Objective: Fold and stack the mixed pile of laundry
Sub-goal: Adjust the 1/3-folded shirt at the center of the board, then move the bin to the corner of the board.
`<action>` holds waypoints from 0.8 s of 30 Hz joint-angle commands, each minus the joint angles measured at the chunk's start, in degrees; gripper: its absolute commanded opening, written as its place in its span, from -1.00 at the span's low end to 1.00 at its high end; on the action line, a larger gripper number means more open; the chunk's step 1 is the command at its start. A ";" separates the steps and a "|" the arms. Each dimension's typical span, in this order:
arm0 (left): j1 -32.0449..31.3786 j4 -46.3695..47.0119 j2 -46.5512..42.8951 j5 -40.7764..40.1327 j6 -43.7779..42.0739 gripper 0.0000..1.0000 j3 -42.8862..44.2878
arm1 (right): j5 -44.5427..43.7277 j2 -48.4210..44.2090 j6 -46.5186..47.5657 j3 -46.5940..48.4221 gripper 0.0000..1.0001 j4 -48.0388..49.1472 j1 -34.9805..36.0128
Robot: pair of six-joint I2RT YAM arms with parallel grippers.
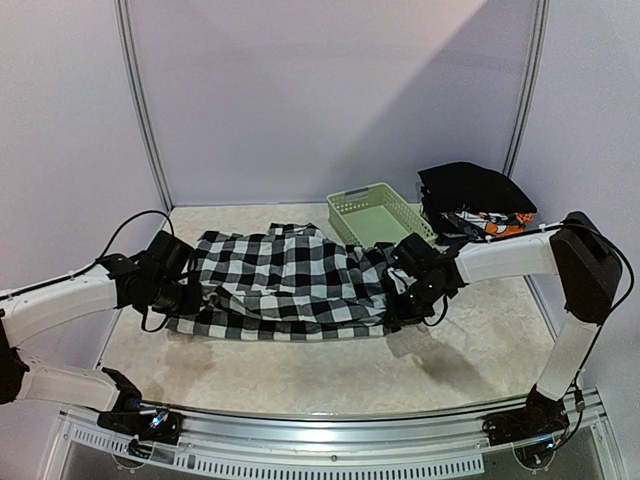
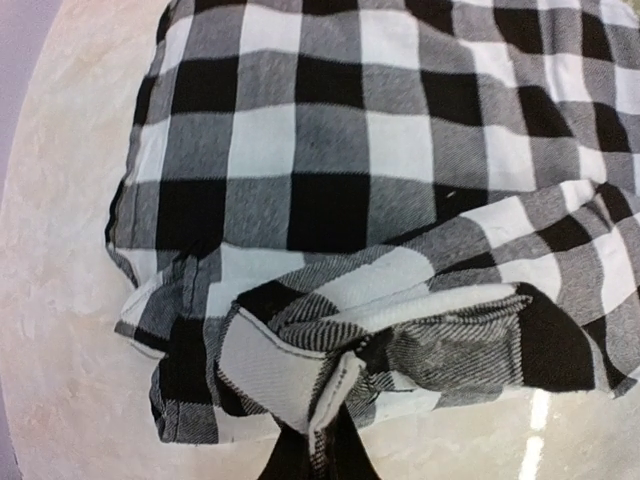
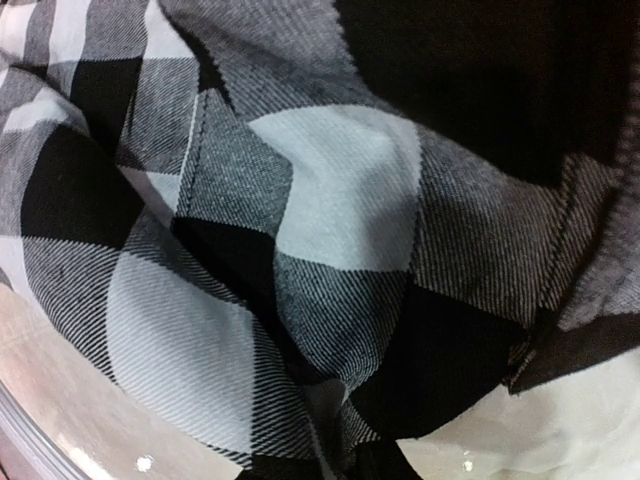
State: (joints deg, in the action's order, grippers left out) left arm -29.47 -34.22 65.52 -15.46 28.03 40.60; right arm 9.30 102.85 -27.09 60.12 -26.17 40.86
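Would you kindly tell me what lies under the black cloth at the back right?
Orange, white and black printed pieces show beneath the black cloth; anything deeper is covered.

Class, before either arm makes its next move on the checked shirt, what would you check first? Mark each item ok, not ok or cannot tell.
1. Left gripper clamped on the checked shirt edge: ok.
2. Right gripper holding the shirt: cannot tell; cloth fills its camera.
3. Shirt lying smooth: not ok; bunched at both ends.
4. Green basket clear of the shirt: cannot tell; they lie close.
5. Folded stack out of the way, back right: ok.
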 commanded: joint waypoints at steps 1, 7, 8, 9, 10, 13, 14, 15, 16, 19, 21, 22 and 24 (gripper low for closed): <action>-0.72 -2.28 -2.51 -2.76 5.12 -0.77 -4.52 | -1.05 -1.26 0.77 2.58 -0.49 -2.70 -0.12; -0.67 -2.31 -7.07 -7.81 9.25 0.33 -6.79 | 1.44 -6.01 2.37 5.07 0.04 -3.85 -0.16; -0.67 -2.65 -7.88 -8.32 9.43 0.41 -6.33 | 2.01 -6.70 2.65 5.53 0.14 -4.35 -0.12; -0.67 -3.34 -8.63 -8.76 9.57 0.49 -5.80 | 2.41 -7.54 3.07 5.95 0.25 -4.91 -0.17; -0.72 -3.96 -9.79 -9.07 9.68 0.51 -5.21 | 2.81 -8.77 3.41 6.19 0.29 -5.28 -0.13; -0.84 -5.03 -12.19 -9.19 9.50 0.51 -3.97 | 1.09 -11.82 3.64 6.39 0.45 -5.60 -0.23; -0.97 -4.92 -12.50 -8.73 9.42 0.47 -3.69 | -0.03 -13.39 3.34 6.47 0.50 -5.33 -0.53; -1.06 -4.38 -12.48 -8.01 9.36 0.42 -3.55 | -1.25 -14.51 2.81 6.54 0.53 -4.67 -1.06; -1.11 -3.68 -11.87 -6.98 9.24 0.37 -3.44 | -2.39 -15.11 2.23 6.62 0.55 -3.82 -1.71; -1.92 0.56 -7.77 -3.11 8.42 0.23 -3.51 | -6.12 -15.16 0.73 8.72 0.55 -2.86 -4.15; -3.25 3.55 -4.47 -2.08 7.66 0.19 -3.58 | -8.33 -13.10 0.73 11.65 0.55 -3.00 -5.05; -3.86 5.43 -2.86 -1.36 7.16 0.18 -3.66 | -8.41 -11.57 1.48 13.31 0.55 -2.86 -5.15; -4.38 8.42 0.91 -0.06 6.21 0.16 -3.56 | -6.23 -7.40 4.53 17.91 0.55 -2.55 -5.18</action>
State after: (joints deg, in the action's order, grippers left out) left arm -31.75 -32.75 61.14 -19.46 36.18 36.42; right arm 4.58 89.60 -25.36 71.09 -30.00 36.40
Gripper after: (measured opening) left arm 0.589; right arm 0.775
